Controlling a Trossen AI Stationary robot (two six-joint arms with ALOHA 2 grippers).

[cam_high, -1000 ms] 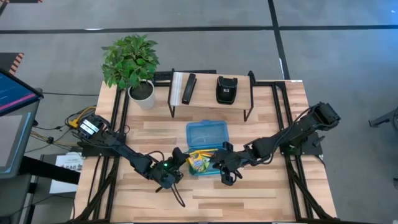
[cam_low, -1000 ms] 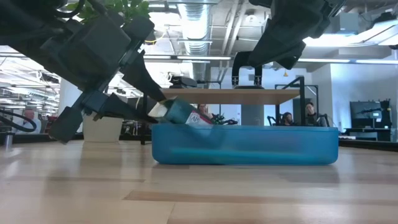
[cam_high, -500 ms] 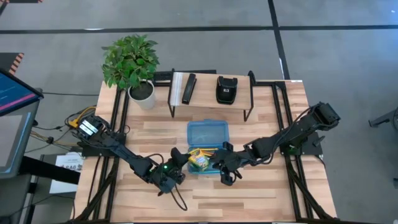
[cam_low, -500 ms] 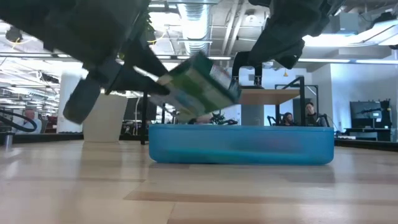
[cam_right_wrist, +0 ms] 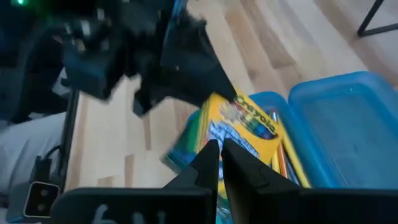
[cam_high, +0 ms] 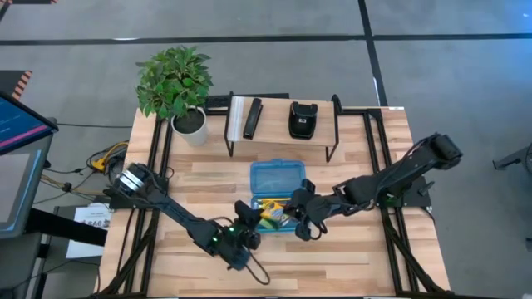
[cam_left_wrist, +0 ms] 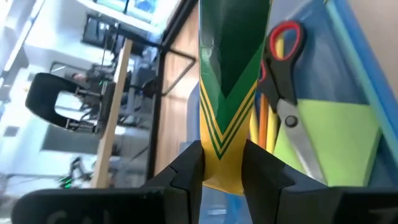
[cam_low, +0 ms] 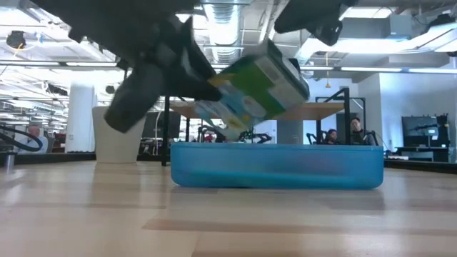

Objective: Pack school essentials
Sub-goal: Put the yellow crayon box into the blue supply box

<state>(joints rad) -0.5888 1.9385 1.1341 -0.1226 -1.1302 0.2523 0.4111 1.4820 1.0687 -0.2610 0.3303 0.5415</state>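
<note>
crayon box [cam_left_wrist: 231,93] clenched in left gripper [cam_left_wrist: 222,165] above blue box [cam_low: 278,165] (tilted); it could snag the scissors [cam_left_wrist: 285,74] or slip. right gripper [cam_right_wrist: 219,155] closed, empty.

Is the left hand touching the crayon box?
Touching. The left wrist view shows the left hand with both fingers pressed against the crayon box, clamping it above the blue box.

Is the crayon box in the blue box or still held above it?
Held above: the left end effector grips the crayon box, tilted over the blue box.
</note>
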